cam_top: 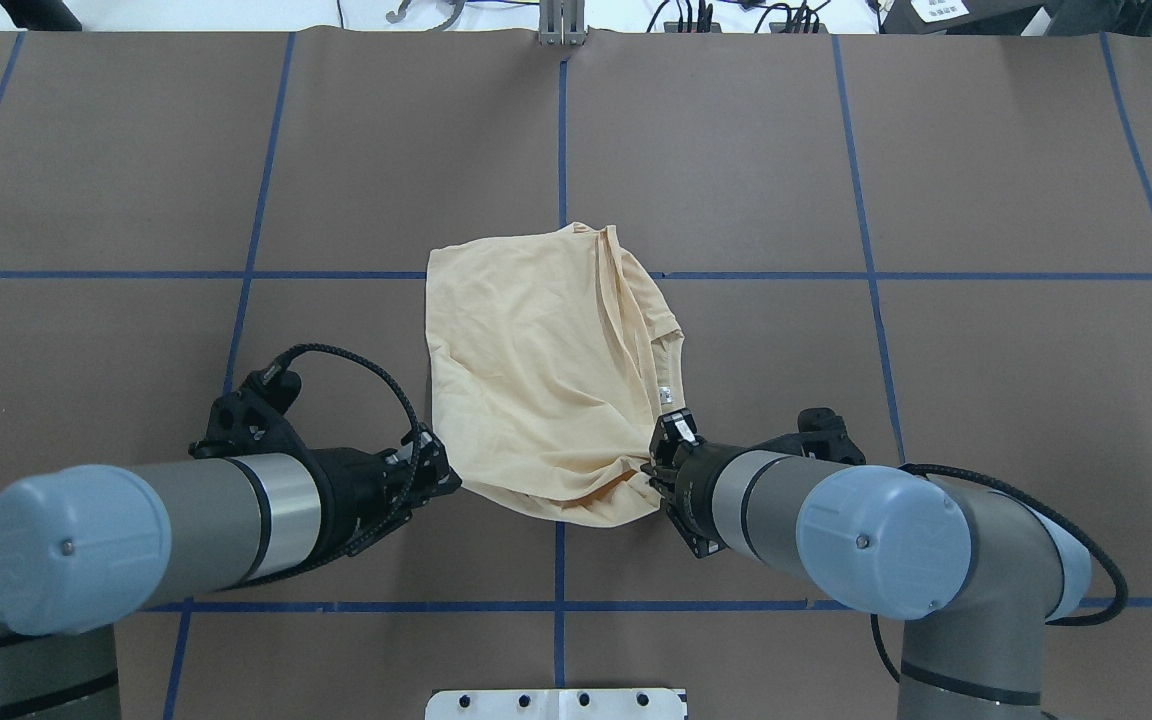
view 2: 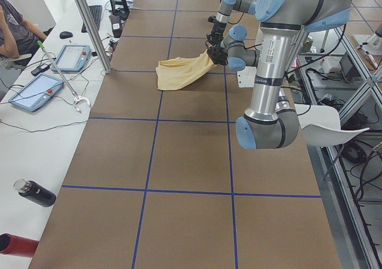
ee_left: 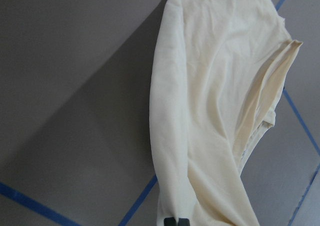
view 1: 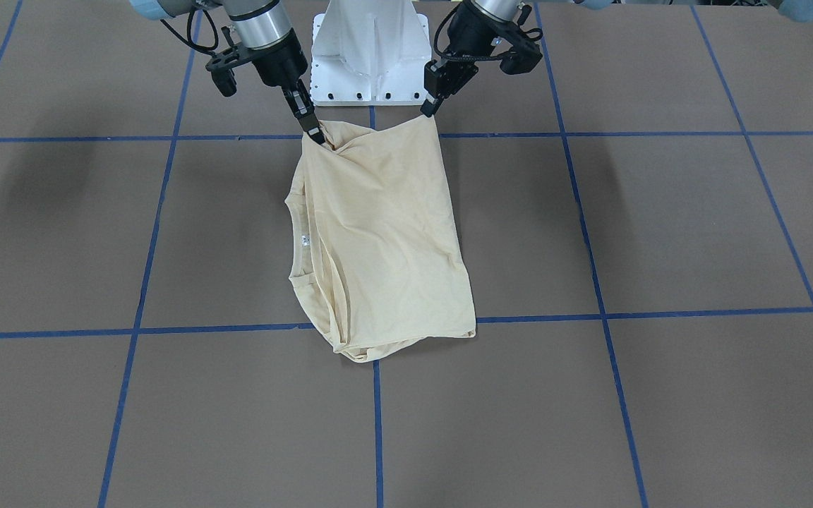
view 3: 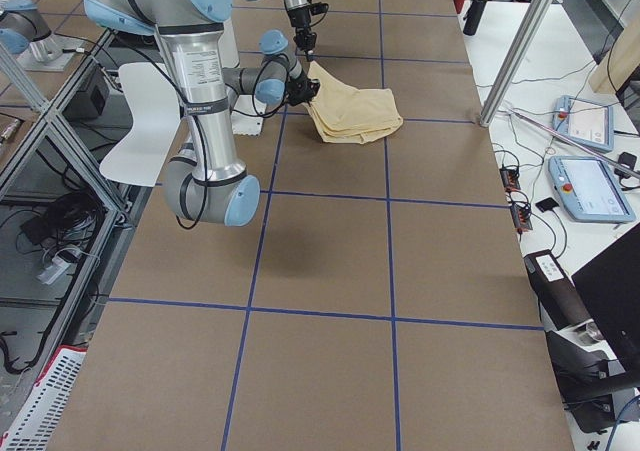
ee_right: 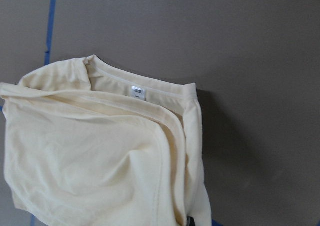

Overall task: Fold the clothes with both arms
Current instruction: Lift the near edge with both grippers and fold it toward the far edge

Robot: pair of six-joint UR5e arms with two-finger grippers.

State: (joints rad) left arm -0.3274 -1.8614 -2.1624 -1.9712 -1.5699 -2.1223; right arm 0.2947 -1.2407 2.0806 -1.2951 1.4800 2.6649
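On brown table (view 1: pixel 660 226) — blue tape grid (view 1: pixel 378 423), T-shirt (view 1: pixel 385 240).

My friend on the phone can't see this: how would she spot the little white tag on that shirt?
On the brown table with blue tape lines is a cream-yellow shirt, held up at one edge by both grippers. Its curved neckline is on the side of the right gripper; just inside that collar sits the label, the only white patch on the plain cloth.
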